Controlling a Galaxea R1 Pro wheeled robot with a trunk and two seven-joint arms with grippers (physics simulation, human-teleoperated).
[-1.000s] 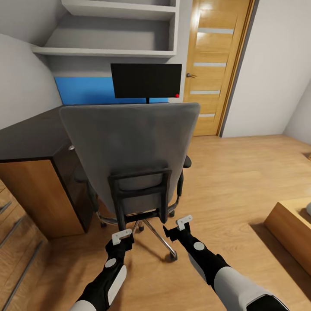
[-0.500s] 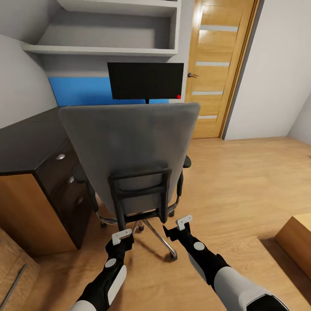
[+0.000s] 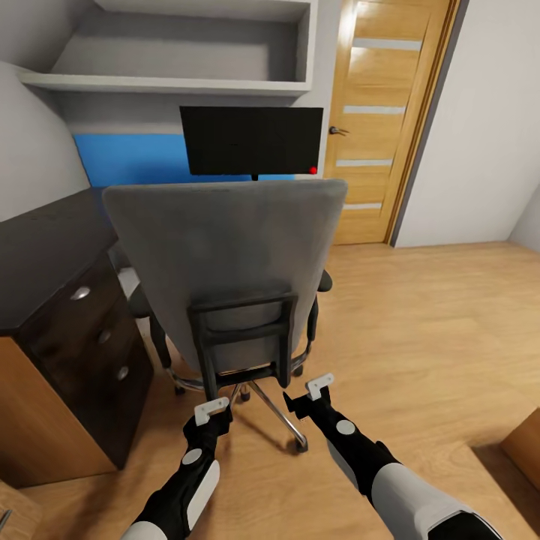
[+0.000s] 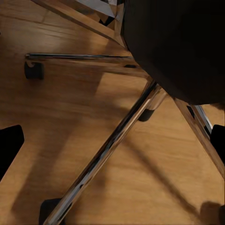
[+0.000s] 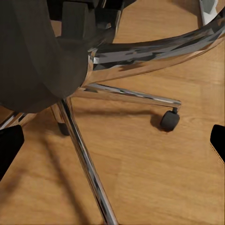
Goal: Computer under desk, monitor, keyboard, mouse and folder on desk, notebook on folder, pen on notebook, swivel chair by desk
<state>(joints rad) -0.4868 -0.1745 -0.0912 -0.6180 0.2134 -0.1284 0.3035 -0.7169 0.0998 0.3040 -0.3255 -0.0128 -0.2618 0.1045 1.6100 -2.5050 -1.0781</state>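
Observation:
The grey swivel chair [image 3: 225,247] stands right in front of me, its back toward me. Its chrome base [image 4: 117,136] and a caster [image 5: 169,120] lie below my hands. My left gripper [image 3: 212,409] and right gripper [image 3: 320,385] are open, low behind the chair on either side of its black back bracket. The monitor [image 3: 251,140] stands on the black desk [image 3: 45,240] beyond the chair. The chair's back hides its seat and the desk top behind it, so keyboard, mouse, folder, notebook and pen are hidden. A pale sliver [image 3: 127,281] under the desk could be the computer; I cannot tell.
Dark drawers [image 3: 94,337] with round knobs sit under the desk's near end at my left. A blue back panel [image 3: 127,159] and grey wall shelves [image 3: 172,82] rise behind the desk. A wooden door [image 3: 382,120] is at the back right, and a wooden furniture corner [image 3: 526,444] at the lower right.
The whole view has shifted: desk and drawers have slid left and closer, and the monitor looks larger. Chair and grippers keep the same place in the picture.

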